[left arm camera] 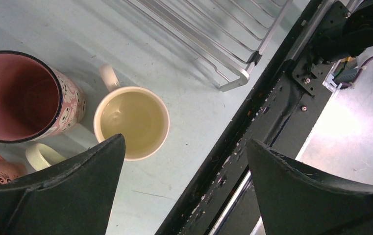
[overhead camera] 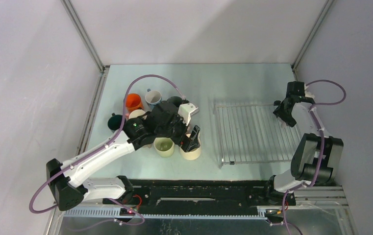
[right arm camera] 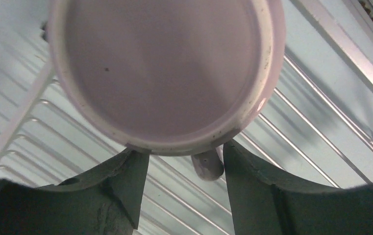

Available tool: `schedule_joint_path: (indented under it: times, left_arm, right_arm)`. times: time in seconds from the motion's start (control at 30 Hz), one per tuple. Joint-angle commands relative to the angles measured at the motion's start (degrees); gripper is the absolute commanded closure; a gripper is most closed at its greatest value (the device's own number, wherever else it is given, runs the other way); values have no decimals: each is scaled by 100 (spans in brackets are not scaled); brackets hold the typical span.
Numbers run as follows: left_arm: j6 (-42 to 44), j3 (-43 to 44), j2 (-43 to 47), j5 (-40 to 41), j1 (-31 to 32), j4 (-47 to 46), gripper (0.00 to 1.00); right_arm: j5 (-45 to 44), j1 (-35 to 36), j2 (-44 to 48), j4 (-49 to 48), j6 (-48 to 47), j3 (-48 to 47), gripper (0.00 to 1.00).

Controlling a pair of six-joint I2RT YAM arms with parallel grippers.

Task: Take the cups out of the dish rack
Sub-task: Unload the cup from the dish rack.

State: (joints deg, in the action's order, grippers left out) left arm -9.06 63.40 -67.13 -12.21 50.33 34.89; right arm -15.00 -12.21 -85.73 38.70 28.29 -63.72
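Right end effector (right arm camera: pixel 184 149) straddles the lilac cup's (right arm camera: pixel 164 73) handle above the dish rack (right arm camera: pixel 351 54); I cannot confirm whether it grips. I judge the glazed ceramic rigid, slick and breakable; the handle is the soundest hold.

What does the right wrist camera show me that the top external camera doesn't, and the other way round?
Only the right wrist view: a lilac mug, seen from above, its handle between the right gripper's parted fingers; the top view hides it behind that gripper. Only the top external view: the left gripper, open over a group of mugs, among them an orange mug and a dark teal mug. Both: the dish rack's wire bars beneath the right gripper.
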Motion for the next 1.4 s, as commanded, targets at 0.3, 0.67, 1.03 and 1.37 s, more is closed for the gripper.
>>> schedule_joint_path:
  times: [0.3, 0.67, 1.03, 1.37]
  left_arm:
    - [-70, -185, 8, -19, -29, -156, 0]
    - [-123, -191, 8, 23, -27, -194, 0]
    - [-960, -325, 236, -253, -379, -728, 0]
    - [-1697, -457, 597, -416, -977, -1136, 0]
  right_arm:
    - [-536, 121, -497, -287, -226, 147, 49]
    - [-1162, 414, -372, -327, -309, 147, 100]
    - [-1104, 696, 746, 25, -175, 69, 100]
    - [-555, 942, 1504, 387, -183, -190, 100]
